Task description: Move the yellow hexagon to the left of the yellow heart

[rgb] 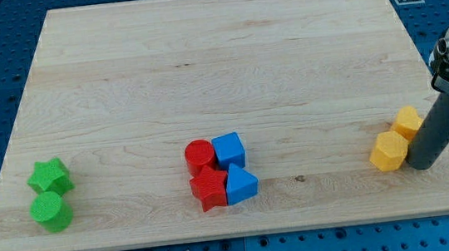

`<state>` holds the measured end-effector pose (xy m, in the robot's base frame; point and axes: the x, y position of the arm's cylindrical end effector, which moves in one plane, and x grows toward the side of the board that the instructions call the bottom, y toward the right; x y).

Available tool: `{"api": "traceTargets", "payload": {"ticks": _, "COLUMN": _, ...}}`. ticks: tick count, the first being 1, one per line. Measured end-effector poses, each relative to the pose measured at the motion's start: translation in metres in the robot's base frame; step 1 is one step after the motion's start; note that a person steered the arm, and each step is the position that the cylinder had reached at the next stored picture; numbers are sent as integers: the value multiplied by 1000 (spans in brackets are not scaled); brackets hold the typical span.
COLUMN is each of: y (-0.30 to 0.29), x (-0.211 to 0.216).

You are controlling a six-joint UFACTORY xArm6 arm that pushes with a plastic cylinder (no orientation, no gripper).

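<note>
Yellow hexagon (389, 151) is sitting near the board's lower right corner, touching or almost touching the yellow heart (409, 122), which is lying at about one o'clock from it, slightly farther toward the view's top and right. My tip (422, 163) is resting on the board just beside the hexagon, at roughly four o'clock from it, with the rod rising toward the view's right edge. There are no jaws here to be apart or together; the rod is simply standing next to the hexagon, and I cannot tell for certain whether it is pressing on the block's side.

Judging by how things are lying, the task is looking close to finished: the hexagon is already sitting on the heart's left, though lower, at about seven o'clock from it. What is remaining, at most, is a small nudge toward twelve o'clock so the hexagon is lining up level at the heart's nine o'clock side.
</note>
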<state>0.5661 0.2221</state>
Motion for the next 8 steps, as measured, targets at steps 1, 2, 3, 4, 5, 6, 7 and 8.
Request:
{"api": "traceTargets", "payload": {"ticks": 1, "y": -11, "x": 15}}
{"api": "traceTargets", "payload": {"ticks": 2, "y": -17, "x": 17}}
{"api": "traceTargets", "payload": {"ticks": 3, "y": -33, "x": 1}}
{"api": "traceTargets", "payload": {"ticks": 4, "y": -35, "x": -9}}
{"api": "traceTargets", "payload": {"ticks": 5, "y": -35, "x": -9}}
{"api": "traceTargets", "payload": {"ticks": 6, "y": -37, "x": -9}}
{"api": "traceTargets", "payload": {"ticks": 7, "y": -48, "x": -9}}
{"api": "traceTargets", "payload": {"ticks": 8, "y": -50, "x": -10}}
